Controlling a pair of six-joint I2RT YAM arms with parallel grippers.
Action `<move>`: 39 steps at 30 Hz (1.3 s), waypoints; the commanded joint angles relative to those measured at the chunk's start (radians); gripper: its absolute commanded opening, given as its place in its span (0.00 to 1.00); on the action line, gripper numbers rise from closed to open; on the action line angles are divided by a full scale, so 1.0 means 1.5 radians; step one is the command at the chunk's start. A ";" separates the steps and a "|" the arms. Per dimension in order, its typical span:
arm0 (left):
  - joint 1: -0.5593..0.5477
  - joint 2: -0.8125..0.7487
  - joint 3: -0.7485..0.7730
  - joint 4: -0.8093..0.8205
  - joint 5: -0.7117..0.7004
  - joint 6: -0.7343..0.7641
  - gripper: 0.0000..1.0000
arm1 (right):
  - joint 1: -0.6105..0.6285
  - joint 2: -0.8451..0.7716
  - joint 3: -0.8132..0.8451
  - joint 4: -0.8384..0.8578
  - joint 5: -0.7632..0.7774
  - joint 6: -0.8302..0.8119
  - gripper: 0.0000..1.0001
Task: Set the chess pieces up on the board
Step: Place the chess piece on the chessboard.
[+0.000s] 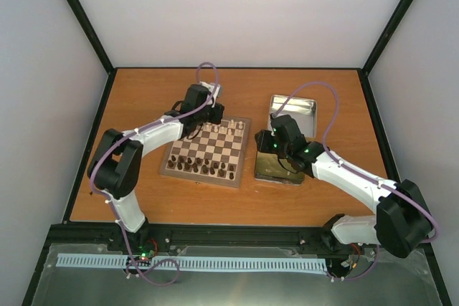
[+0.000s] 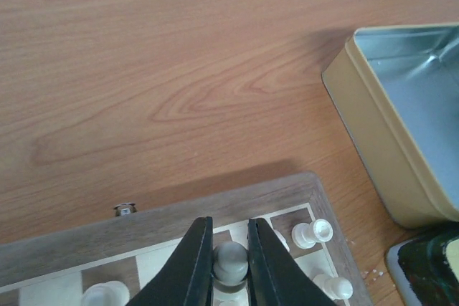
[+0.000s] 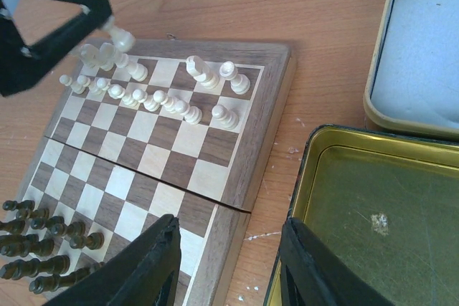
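Left gripper (image 2: 229,224) pinches one white piece (image 2: 231,261) over the board's (image 3: 166,132) far edge, head apparently uppermost, long axis near vertical; right gripper (image 3: 229,233) hovers spread, empty, over the board's right edge.

One chessboard (image 3: 165,148), one gold tin (image 3: 373,177), one silver-lined tin (image 3: 430,48), two arms (image 1: 154,134) (image 1: 351,177)
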 commanded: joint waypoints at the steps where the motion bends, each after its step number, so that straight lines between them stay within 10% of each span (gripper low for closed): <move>1: -0.010 0.029 0.022 0.052 -0.014 0.034 0.01 | -0.002 -0.018 -0.005 0.002 0.014 0.004 0.39; 30: -0.010 0.148 0.021 0.107 0.020 0.063 0.07 | -0.002 -0.011 -0.006 -0.005 0.014 0.003 0.40; 39: -0.010 0.083 0.052 0.041 0.037 0.025 0.51 | -0.002 -0.014 0.001 -0.011 0.008 0.005 0.40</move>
